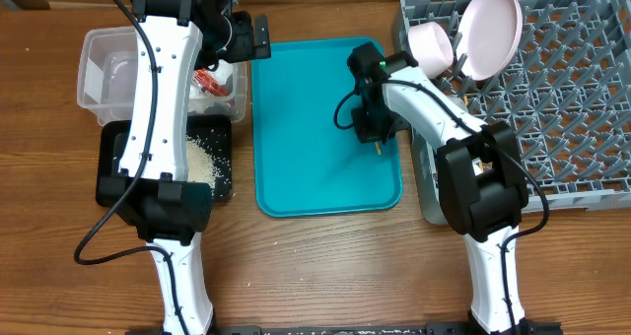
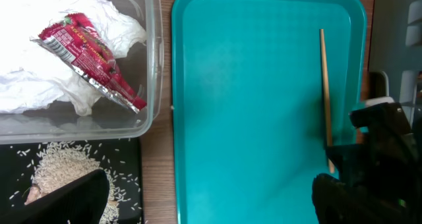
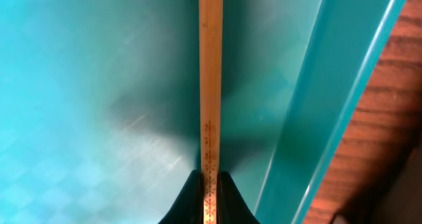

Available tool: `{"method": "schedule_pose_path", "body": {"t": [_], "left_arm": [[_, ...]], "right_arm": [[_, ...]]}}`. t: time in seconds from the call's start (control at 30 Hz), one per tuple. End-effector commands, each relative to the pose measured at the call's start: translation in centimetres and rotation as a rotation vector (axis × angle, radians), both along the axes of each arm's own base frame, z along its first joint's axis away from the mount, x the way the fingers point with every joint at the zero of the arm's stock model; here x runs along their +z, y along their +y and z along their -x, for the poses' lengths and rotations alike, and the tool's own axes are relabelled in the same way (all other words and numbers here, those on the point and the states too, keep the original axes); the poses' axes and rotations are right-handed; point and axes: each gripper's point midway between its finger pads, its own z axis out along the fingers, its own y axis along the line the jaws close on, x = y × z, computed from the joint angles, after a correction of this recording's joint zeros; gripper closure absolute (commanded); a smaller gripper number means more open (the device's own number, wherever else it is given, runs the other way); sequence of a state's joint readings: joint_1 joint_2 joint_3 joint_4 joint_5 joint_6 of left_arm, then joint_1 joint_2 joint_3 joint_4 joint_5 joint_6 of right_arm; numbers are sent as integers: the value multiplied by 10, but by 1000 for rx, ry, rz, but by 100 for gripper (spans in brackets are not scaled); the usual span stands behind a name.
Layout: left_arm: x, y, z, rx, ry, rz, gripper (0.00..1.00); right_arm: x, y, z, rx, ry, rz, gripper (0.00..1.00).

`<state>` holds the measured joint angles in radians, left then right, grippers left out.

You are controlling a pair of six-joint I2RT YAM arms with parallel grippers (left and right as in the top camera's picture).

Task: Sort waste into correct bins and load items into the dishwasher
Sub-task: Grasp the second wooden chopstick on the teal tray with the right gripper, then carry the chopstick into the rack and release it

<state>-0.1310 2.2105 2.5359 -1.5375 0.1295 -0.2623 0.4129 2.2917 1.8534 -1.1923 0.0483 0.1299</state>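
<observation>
**CHOPSTICK — HELD AT ONE END, INSIDE THE TEAL TRAY'S RIGHT RIM**

Chopstick [image 3: 211, 85]: one, thin, wooden, with a printed pattern near the gripped end. It lay on the teal tray [image 1: 296, 128], just inside the right rim, with its long axis parallel to that rim.

Right gripper [image 3: 210, 184]: jaws drawn narrow and pinched on the chopstick's patterned end. The stick ran straight ahead from between the fingertips, centred, over the tray floor. Whether it had left the floor could not be told.

Left gripper [image 2: 208, 181]: spread wide and holding nothing. It hung past the tray's left rim, well apart from the stick — the right arm was plainly the nearer.

Dish rack [image 1: 572, 128]: grey and pegged, standing past the tray's right rim.

Judgement: the coming move turned on the stick's axis. The rack lay sideways from the tray, across the rim the stick ran along, so the stick had to rise clear of that rim first. With only one end held, the free end could sag or swing.
</observation>
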Motion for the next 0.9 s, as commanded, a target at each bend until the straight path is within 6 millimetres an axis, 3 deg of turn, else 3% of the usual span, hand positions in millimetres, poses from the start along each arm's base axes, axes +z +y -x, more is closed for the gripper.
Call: {"method": "schedule_pose_path", "body": {"t": [0.0,0.13,0.27,0.4,0.57,0.67,0.77,0.87], "left_arm": [[9,-2,-1,-5,-28,-2,0],[9,-3,-1,-5,-28,-3,0],[9,-2,-1,-5,-28,-3,0],[9,-2,-1,-5,-28,-2,0],[9,-2,-1,-4,-28,-3,0],[9,-2,-1,-5,-28,-2,0],[9,-2,-1,-5,-28,-2,0],[9,-2,-1,-5,-28,-2,0]], "right_arm": [[58,14,-26,7,-106,-70,96],[150,2,-33,10,-236,-81,96],[229,-44,-19,-59,-342,-35,96],[268,-102,-2,-168,-393,11,96],[268,-162,1,-305,-380,42,96],[242,-187,9,-328,-285,78,96],[210,-198,24,-335,-163,97,96],[180,-194,40,-311,-43,75,96]]}}
